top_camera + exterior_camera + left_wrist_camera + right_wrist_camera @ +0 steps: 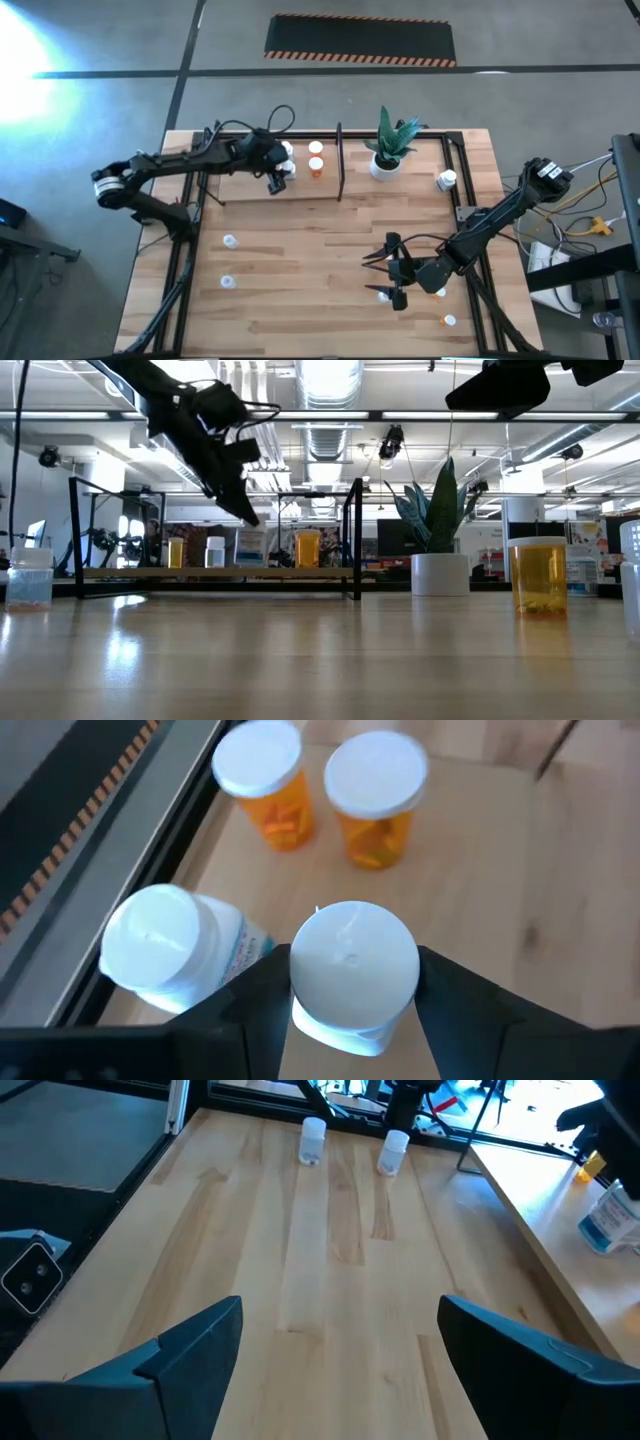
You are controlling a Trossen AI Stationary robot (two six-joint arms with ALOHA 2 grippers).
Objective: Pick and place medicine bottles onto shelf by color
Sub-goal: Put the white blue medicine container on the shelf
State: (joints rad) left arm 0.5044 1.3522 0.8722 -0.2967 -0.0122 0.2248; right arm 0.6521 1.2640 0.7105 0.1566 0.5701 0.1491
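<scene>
My left gripper [278,178] reaches over the shelf [250,200] at the table's far left and is shut on a white medicine bottle [355,960]. Another white bottle [160,945] stands right beside it, and two orange bottles with white caps [265,780] [375,795] stand on the shelf board just beyond. One more white bottle [446,180] stands on the table right of the plant. My right gripper [390,272] hovers open over the near right of the table, with small bottles [383,296] [440,290] [449,321] standing close by. My left gripper pinches the white bottle between its two fingers [250,1005], just below the cap [340,1030], one finger on each side. The fingers come from above, slanting down. The bottle is upright; in the low view its base [250,563] looks level with the shelf board.
A white pot with a green plant [385,150] stands on the table past the shelf's black end bar [340,160]. Two white bottles [230,241] [227,282] stand on the table's near left. Bare wood lies in the middle of the table [310,250].
</scene>
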